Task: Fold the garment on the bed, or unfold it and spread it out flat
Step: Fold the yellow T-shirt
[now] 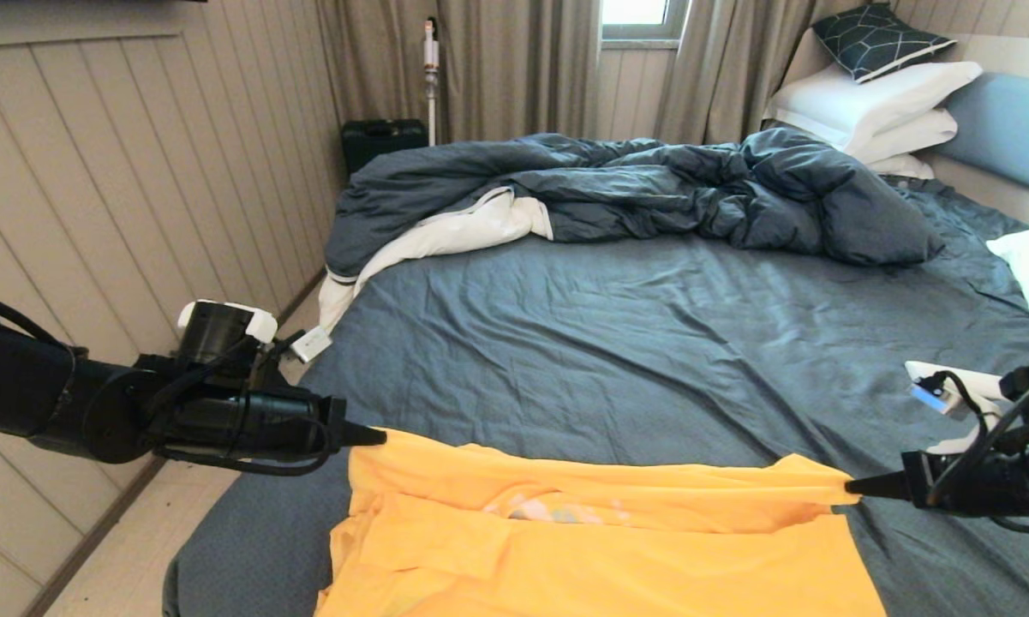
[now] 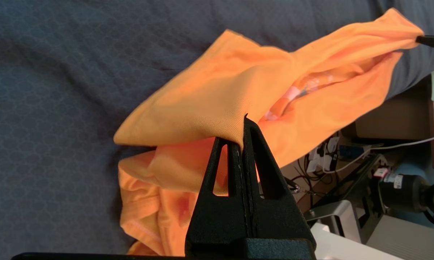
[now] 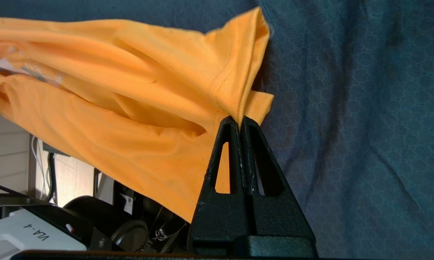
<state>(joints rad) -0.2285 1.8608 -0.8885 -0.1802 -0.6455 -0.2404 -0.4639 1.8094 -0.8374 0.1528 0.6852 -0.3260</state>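
You have the bright yellow short-sleeved T-shirt (image 1: 600, 548) stretched between both arms over the near part of the large bed with the slate-blue sheet (image 1: 651, 343). The left gripper (image 1: 379, 436) has its black jaws pressed together on one corner of the cloth, and the right gripper (image 1: 850, 488) pinches the opposite corner the same way — both wrist views show fabric caught right at the jaw tips. The held edge runs nearly taut across; below it the rest droops in loose folds toward you, and a pale printed graphic shows in the sag.

Expect this to handle as thin, light, limp knit: it will not hold a shape, it will drape wherever tension drops, and it can creep out of so small a bite if you pull hard. The sheet looks matte, so dragged cloth will likely bunch rather than slide.

Your holds at the two outer corners are the right places — keep the span even, since slack on one side will twist the body.

The rumpled dark-blue duvet (image 1: 634, 188) lies well apart, toward the far side.
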